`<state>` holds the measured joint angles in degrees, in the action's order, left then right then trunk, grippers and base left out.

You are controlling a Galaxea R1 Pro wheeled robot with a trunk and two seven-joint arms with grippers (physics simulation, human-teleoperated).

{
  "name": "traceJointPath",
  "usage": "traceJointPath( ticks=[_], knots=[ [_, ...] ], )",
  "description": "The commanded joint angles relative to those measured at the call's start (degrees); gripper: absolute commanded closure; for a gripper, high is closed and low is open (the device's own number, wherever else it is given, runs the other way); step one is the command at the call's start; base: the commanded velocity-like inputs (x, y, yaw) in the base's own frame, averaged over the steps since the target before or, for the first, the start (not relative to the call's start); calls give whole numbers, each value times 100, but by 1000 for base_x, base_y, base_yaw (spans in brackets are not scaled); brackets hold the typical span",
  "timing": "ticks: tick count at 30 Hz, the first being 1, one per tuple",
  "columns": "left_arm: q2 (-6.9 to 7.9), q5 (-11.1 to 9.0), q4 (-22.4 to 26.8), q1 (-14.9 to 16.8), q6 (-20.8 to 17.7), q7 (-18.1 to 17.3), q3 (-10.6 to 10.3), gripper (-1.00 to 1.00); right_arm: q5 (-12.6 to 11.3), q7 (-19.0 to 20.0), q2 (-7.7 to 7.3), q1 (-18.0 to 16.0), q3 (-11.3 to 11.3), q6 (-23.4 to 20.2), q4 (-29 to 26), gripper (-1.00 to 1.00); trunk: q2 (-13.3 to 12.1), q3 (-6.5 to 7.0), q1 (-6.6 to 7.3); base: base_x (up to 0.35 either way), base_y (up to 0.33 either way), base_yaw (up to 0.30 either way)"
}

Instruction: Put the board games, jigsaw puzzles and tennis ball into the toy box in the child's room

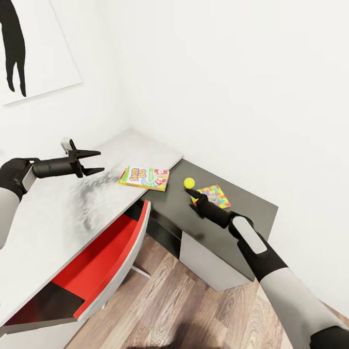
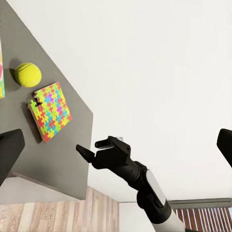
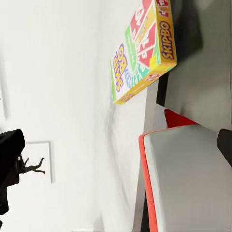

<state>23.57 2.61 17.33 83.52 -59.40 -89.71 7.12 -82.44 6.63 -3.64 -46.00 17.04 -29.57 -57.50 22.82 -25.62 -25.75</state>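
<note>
Hovering my right end effector, fingers spread, just beside the ball near the tabletop's back edge.

L-shaped worktop set into the room's corner: long pale grey upper top along the left wall, lower dark grey wing along the far wall. On the pale top, right at its end edge beside the wing, a flat "SKIP BO" board game, one corner overhanging that edge. On the dark wing, a yellow-green tennis ball near the step up to the pale top. Just beside the ball, apart from it, a multicoloured jigsaw puzzle lying flat near the wing's far edge.
</note>
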Motion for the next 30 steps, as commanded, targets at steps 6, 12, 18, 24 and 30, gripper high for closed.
traceJointPath(
  ticks=[6, 12, 18, 24, 30],
  knots=[
    [-1, 29, -1, -16, -60, -29, 10, -100, 12, 84, 15, -5, -46, 96, 57, -100, 10, -9, -3, 26, 43, 0],
    [-15, 29, -1, -50, -60, -29, 9, -100, -1, 114, 15, -2, -53, 210, 82, -100, 10, -9, -3, 20, 23, 0],
    [-18, 29, -1, -76, -60, -29, 14, -100, 13, 179, 12, -4, -57, 246, 100, -100, 10, -9, -3, 7, 4, 0],
    [-19, 29, -1, -88, -60, -29, 14, -100, 11, 204, 12, -5, -59, 257, 209, -100, 10, -9, -3, 135, 95, 0],
    [-19, 29, -1, -95, -60, -29, 16, -100, 3, 234, 11, -5, -68, 259, 378, -100, 10, -9, -3, 57, 42, 0]
  ],
)
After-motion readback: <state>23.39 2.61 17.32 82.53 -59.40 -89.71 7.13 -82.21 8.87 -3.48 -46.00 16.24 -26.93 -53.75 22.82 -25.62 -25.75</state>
